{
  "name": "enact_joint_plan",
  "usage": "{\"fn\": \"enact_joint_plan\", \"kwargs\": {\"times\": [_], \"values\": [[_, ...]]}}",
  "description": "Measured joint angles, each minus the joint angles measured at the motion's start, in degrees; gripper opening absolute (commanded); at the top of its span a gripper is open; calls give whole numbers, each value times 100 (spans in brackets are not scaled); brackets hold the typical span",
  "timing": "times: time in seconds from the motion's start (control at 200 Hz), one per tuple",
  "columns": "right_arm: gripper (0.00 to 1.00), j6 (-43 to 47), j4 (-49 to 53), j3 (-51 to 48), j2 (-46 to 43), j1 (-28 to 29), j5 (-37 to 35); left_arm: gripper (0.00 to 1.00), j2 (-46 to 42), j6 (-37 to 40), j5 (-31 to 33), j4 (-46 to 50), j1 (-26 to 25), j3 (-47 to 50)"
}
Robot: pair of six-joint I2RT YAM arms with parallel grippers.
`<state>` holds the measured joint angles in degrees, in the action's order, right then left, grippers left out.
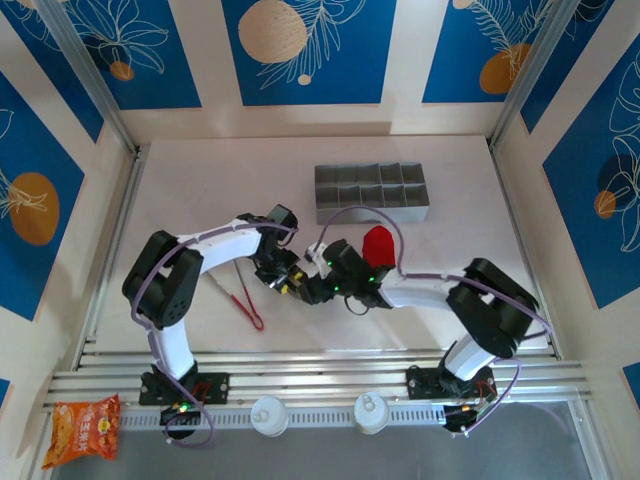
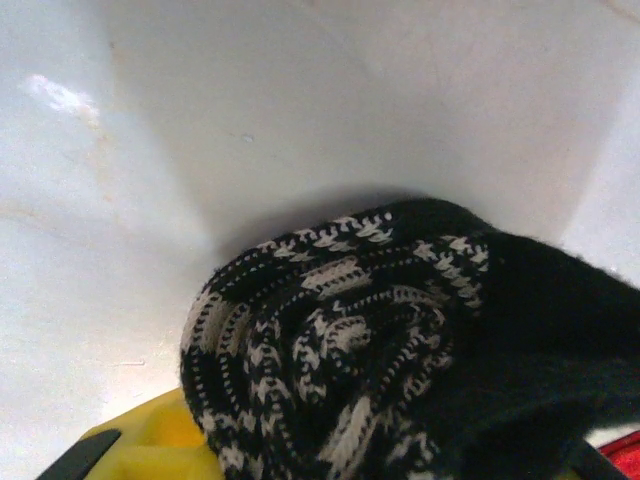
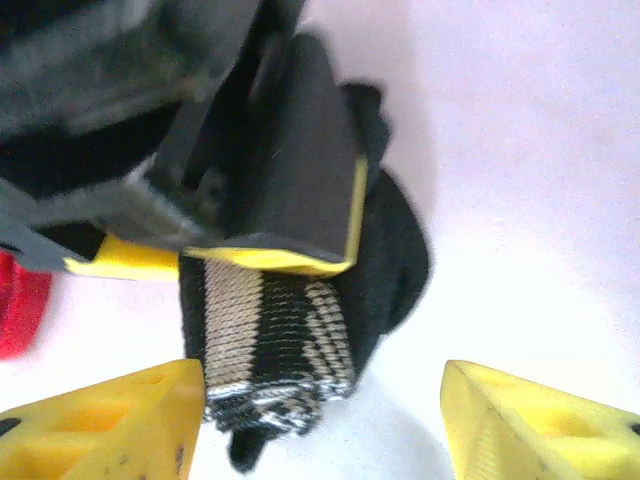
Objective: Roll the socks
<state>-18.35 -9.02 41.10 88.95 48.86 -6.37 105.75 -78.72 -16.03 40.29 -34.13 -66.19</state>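
1. Socks lying mid-counter [image 1: 200, 190]: black sock [image 3: 275, 345] with grey-white stripes, bunched into a thick roll between the two arms' tips; red sock [image 1: 378, 243] lying flat just beyond the right arm, near a grey divided tray [image 1: 372, 193].
2. Black sock, right wrist view: long axis running up and down the frame, striped end toward the lens, plain black part bulging off to the right.
3. Same sock, left wrist view: coiled striped layers facing the lens, plain black fabric to the right, a sliver of red at the lower right corner.
4. Red sock, top view: long axis roughly near-to-far, rounded end toward the tray, near end hidden behind the right arm.
5. Left pincer [image 1: 283, 278]: pinching the black sock; from the right wrist, one black pad with a yellow edge pressed down on top of the roll.
6. Right pincer [image 3: 322, 385]: spread wide, one yellow finger just beside the striped end, the other well apart from it.
7. Thin tongs [image 1: 245, 298] on the counter by the left arm, apart from both socks.
8. Orange snack bag [image 1: 85, 428] at the near left corner; print too small to read.
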Motion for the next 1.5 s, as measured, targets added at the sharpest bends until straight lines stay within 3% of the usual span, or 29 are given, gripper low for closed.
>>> {"fn": "enact_joint_plan", "kwargs": {"times": [0.16,0.495,0.785,1.03,1.145,1.255,1.335,1.501], "values": [[63,-1069,17,13,-413,-234,505,0,363,81,-114,573,66,-507],[64,-3095,173,267,422,-234,1200,0,1080,238,-258,1694,138,-1517],[65,-3836,245,382,560,-238,1421,0,1180,286,-256,1827,140,-1633],[60,-4006,238,737,1182,-232,1526,0,1257,518,-264,1910,157,-1709],[48,-4166,138,767,1266,-205,1545,0,1274,664,-264,1928,166,-1729],[18,-4293,92,870,1366,-188,1611,1,1283,846,-245,1932,177,-1740],[0,-4441,85,935,1403,-177,1628,15,1274,990,-188,1939,221,-1755],[0,-4843,85,953,1405,-179,1626,45,1010,1119,-59,1644,238,-1537]]}}
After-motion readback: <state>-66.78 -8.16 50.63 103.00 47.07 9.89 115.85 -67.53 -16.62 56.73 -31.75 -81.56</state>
